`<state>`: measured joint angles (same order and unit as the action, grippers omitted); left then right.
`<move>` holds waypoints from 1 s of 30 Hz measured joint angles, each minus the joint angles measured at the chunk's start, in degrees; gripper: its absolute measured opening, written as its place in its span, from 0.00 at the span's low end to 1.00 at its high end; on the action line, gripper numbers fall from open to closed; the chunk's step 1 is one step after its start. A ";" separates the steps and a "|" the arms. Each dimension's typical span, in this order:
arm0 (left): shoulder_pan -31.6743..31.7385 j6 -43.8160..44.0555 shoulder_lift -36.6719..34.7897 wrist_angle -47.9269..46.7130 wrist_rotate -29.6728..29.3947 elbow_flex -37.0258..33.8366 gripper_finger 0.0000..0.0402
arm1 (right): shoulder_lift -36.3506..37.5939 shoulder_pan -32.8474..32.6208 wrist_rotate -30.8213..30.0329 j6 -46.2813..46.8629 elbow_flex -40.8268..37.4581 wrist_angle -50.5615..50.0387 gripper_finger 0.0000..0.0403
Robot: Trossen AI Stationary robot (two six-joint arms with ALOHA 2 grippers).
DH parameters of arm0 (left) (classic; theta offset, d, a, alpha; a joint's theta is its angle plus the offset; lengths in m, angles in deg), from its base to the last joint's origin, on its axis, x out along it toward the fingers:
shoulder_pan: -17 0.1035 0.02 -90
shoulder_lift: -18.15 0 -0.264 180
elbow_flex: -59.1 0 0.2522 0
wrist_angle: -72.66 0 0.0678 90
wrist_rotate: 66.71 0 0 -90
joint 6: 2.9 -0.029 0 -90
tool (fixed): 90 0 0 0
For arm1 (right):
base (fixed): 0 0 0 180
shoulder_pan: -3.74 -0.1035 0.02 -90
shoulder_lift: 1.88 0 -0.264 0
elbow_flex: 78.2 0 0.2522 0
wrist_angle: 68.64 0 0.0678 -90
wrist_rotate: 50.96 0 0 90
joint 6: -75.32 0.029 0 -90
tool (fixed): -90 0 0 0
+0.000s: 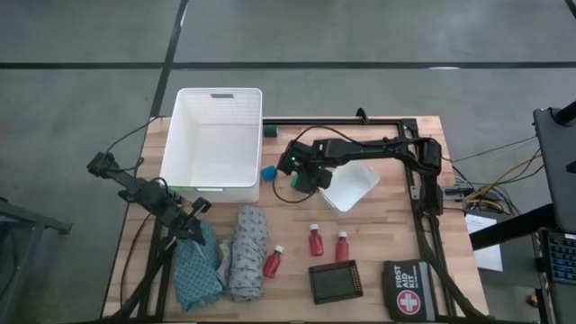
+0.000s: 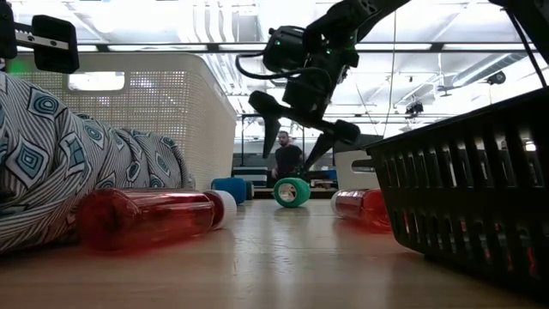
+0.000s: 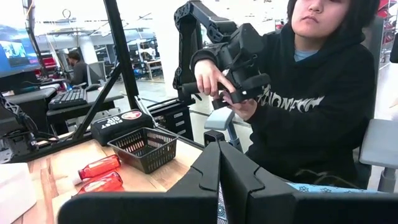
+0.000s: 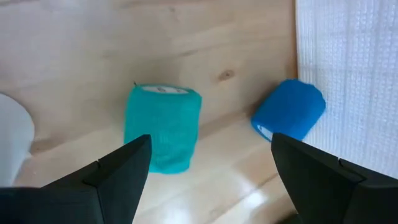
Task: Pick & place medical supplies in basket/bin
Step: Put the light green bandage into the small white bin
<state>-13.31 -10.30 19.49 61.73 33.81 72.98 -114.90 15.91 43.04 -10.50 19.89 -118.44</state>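
Right gripper (image 4: pixel 208 165) spread wide above the green roll (image 4: pixel 163 127), blue roll (image 4: pixel 289 117) against the basket (image 1: pixel 214 139), left gripper (image 1: pixel 184 216) clenched near it, over the cloths (image 1: pixel 225 256).

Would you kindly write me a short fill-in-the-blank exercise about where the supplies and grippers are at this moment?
1. The right gripper hangs with its fingers ____ above the small teal-green roll.
2. The small blue roll lies beside the large white slotted plastic ____.
3. The left gripper is ____ over the blue patterned cloth.
4. ____ small red bottles with white caps lie on the wooden table.

Missing words: open; basket; shut; three
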 joint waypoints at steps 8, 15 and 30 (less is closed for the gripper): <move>0.00 -0.02 0.00 0.01 0.00 0.01 0.01 | -1.98 0.36 0.56 -1.19 -0.19 0.04 0.81; -0.02 0.00 0.00 0.00 -0.01 0.00 0.01 | -2.24 0.78 0.36 -1.22 -0.21 1.94 0.81; -0.02 -0.01 0.00 0.01 -0.01 0.01 0.01 | -2.22 4.29 -1.20 -3.93 0.15 5.58 0.81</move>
<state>-13.33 -10.32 19.49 61.75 33.79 72.98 -117.12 20.20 41.84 -14.43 20.04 -112.85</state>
